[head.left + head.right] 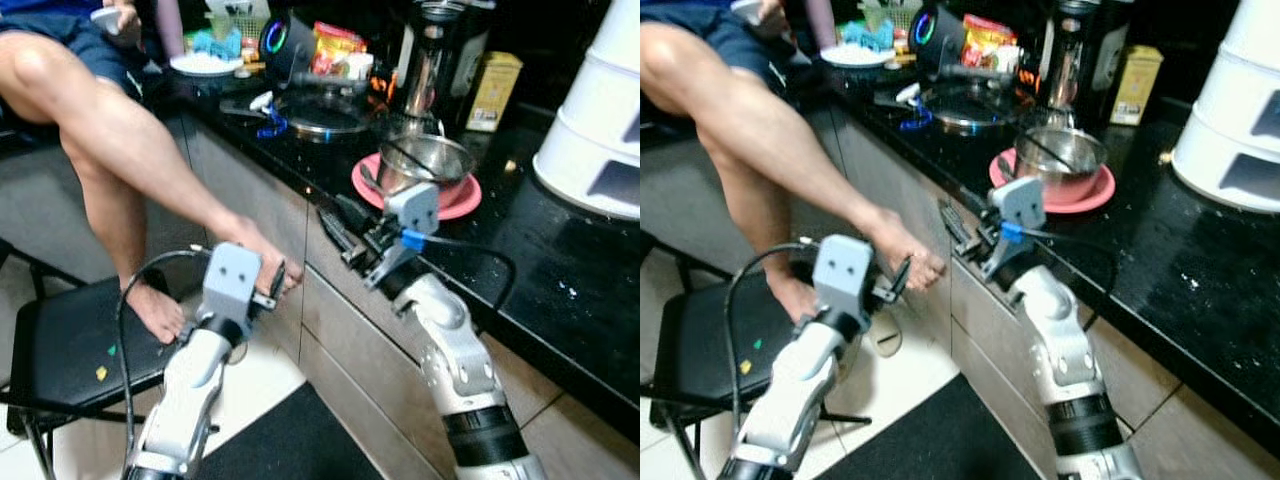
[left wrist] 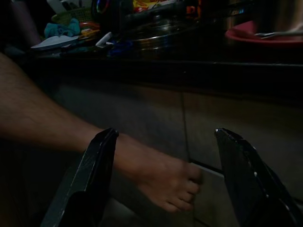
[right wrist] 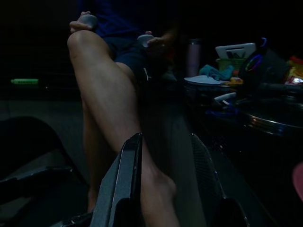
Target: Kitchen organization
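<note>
Countertop (image 1: 560, 290) of black speckled stone runs along your right, above grey cabinet drawers (image 1: 350, 330). Your right gripper (image 1: 335, 228) sits at the counter's front edge, just above the top drawer, with its black fingers a little apart and nothing between them. Just behind it, near that front edge, a steel bowl (image 1: 425, 165) rests on a pink plate (image 1: 462, 200). Farther back along the counter stand a round glass lid (image 1: 325, 112), a black speaker with a glowing ring (image 1: 280, 40), a steel kettle (image 1: 425, 60) and a yellow box (image 1: 494, 90). A white tiered rack (image 1: 600, 110) occupies the counter's far right end.

Your left gripper (image 1: 274, 290) hangs off the counter, in front of the drawers, fingers spread wide and empty. A person's bare foot (image 1: 255, 250) hangs in front of the cabinet face just beside those fingers; the other foot (image 1: 155, 310) rests on a black chair seat (image 1: 70, 350).
</note>
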`<state>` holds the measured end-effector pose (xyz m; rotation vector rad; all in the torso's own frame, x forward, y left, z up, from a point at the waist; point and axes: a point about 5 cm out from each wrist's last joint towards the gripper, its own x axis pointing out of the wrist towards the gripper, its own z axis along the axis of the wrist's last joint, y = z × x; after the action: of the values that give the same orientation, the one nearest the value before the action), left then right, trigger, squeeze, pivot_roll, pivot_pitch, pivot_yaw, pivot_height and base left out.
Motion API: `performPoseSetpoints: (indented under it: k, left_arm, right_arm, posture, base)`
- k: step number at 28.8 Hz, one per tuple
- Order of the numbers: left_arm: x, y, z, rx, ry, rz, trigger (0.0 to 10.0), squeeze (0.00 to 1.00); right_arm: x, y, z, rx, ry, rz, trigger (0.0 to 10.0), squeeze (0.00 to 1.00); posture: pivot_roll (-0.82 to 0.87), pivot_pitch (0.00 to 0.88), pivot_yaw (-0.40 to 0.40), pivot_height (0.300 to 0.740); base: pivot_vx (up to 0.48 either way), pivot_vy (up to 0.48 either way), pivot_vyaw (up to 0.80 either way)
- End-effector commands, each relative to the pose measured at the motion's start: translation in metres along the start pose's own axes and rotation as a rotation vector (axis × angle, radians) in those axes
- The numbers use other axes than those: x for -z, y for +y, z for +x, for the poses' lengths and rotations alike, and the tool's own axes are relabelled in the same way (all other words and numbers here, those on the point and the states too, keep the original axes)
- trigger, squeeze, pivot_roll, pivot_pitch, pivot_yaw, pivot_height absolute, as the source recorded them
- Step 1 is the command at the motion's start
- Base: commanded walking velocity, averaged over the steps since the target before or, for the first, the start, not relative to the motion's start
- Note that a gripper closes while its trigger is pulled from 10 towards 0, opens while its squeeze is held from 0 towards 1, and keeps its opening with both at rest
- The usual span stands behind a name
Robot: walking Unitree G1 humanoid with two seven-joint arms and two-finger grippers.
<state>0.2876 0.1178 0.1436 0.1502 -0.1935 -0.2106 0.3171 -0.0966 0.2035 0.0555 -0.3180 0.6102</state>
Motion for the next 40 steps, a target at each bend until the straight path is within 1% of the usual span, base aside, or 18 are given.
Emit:
performPoseSetpoints:
  k: [1,9,16,20,25,28,32,33,34,35,37,38,39,40]
  left_arm:
    - [0.001,-0.004,0.000,0.020,0.010,-0.005,10.0,0.00]
    - [0.002,-0.005,0.000,0.027,0.012,-0.005,10.0,0.00]
    - [0.003,-0.005,-0.001,0.029,0.014,-0.007,10.0,0.00]
    - [0.003,-0.005,0.000,0.027,0.014,-0.008,10.0,0.00]
    - [0.003,-0.005,0.000,0.025,0.013,-0.012,10.0,0.00]
    - [0.003,-0.005,0.000,0.025,0.015,-0.015,10.0,0.00]
    - [0.003,-0.005,-0.001,0.027,0.017,-0.016,10.0,0.00]
    - [0.003,-0.005,-0.001,0.027,0.017,-0.016,10.0,0.00]
    - [0.003,-0.005,-0.001,0.027,0.017,-0.016,10.0,0.00]
    - [0.003,-0.005,-0.001,0.027,0.017,-0.016,10.0,0.00]
    - [0.003,-0.005,0.000,0.029,0.017,-0.016,10.0,0.00]
    - [0.003,-0.005,0.000,0.029,0.017,-0.016,10.0,0.00]
    - [0.003,-0.006,0.000,0.029,0.017,-0.016,10.0,0.00]
    - [0.002,-0.006,0.000,0.030,0.016,-0.016,10.0,0.00]
  right_arm:
    - [0.000,-0.002,-0.002,0.003,-0.003,0.001,10.0,0.00]
    - [0.000,-0.002,-0.002,0.000,0.002,-0.001,10.0,0.00]
    - [-0.001,-0.006,0.001,0.032,0.020,0.001,10.0,0.00]
    - [0.000,-0.006,0.003,0.028,0.040,0.003,10.0,0.00]
    - [-0.001,-0.005,0.003,0.017,0.028,0.011,10.0,0.00]
    - [-0.004,-0.004,0.004,0.011,0.014,0.007,10.0,0.00]
    - [-0.017,0.004,0.008,-0.058,-0.019,-0.024,10.0,0.00]
    - [-0.017,0.004,0.008,-0.058,-0.019,-0.024,10.0,0.00]
    - [-0.029,0.012,0.016,-0.101,-0.046,-0.067,10.0,0.00]
    - [-0.029,0.012,0.016,-0.101,-0.046,-0.067,10.0,0.00]
    - [-0.040,0.017,0.025,-0.121,-0.066,-0.135,10.0,0.00]
    - [-0.040,0.017,0.025,-0.121,-0.066,-0.135,10.0,0.00]
    - [-0.046,0.020,0.030,-0.131,-0.085,-0.149,10.0,0.00]
    - [-0.054,0.022,0.036,-0.122,-0.102,-0.200,10.0,0.00]
  posture:
    - [-0.05,0.000,-0.031,0.740]
    - [-0.05,0.000,-0.026,0.740]
    - [-0.05,0.000,-0.026,0.740]
    - [-0.05,0.000,-0.026,0.740]
    - [-0.05,0.000,-0.026,0.740]
    - [-0.05,0.000,-0.026,0.740]
    - [-0.05,0.000,-0.026,0.740]
    - [-0.05,0.000,-0.026,0.740]
    - [-0.05,0.000,-0.025,0.740]
    - [-0.05,0.000,-0.025,0.740]
    - [-0.04,0.000,-0.027,0.740]
    - [-0.04,0.000,-0.027,0.740]
    - [-0.04,0.000,-0.028,0.740]
    - [-0.04,0.000,-0.028,0.740]
  base:
    - [0.364,0.000,0.00]
    - [0.363,0.000,0.00]
    - [0.360,0.000,0.00]
    - [0.361,0.000,-0.75]
    - [0.249,0.000,-0.78]
    - [0.000,0.000,0.00]
    - [0.000,0.000,0.00]
    - [0.000,0.000,0.00]
    - [0.000,0.000,0.00]
    - [0.000,0.000,0.00]
    - [0.000,0.000,0.00]
    - [0.000,0.000,0.00]
    - [0.000,0.000,0.00]
    - [0.000,0.000,0.00]
